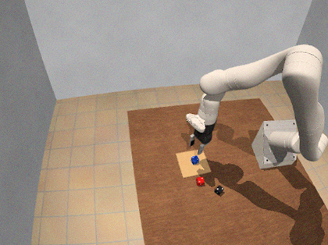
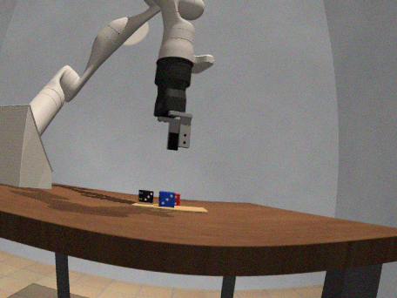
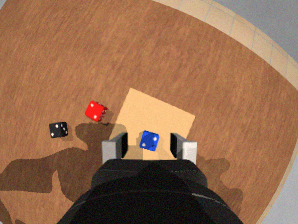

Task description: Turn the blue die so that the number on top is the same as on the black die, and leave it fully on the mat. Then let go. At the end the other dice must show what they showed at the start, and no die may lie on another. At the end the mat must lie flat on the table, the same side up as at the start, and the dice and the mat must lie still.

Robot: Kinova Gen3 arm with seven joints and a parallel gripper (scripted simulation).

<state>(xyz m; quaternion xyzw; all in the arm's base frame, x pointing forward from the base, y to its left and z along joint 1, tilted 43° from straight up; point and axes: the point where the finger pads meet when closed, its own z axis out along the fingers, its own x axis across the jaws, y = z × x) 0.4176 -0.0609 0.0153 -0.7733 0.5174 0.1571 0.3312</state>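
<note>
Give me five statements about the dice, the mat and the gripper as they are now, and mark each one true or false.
1. The blue die lies on the mat. True.
2. The gripper is shut on the blue die. False: it is open, well above the die.
3. The red die sits on the mat. False: it rests on the table beside it.
4. The black die lies off the mat. True.
5. One die is stacked on another. False: all lie singly.
</note>
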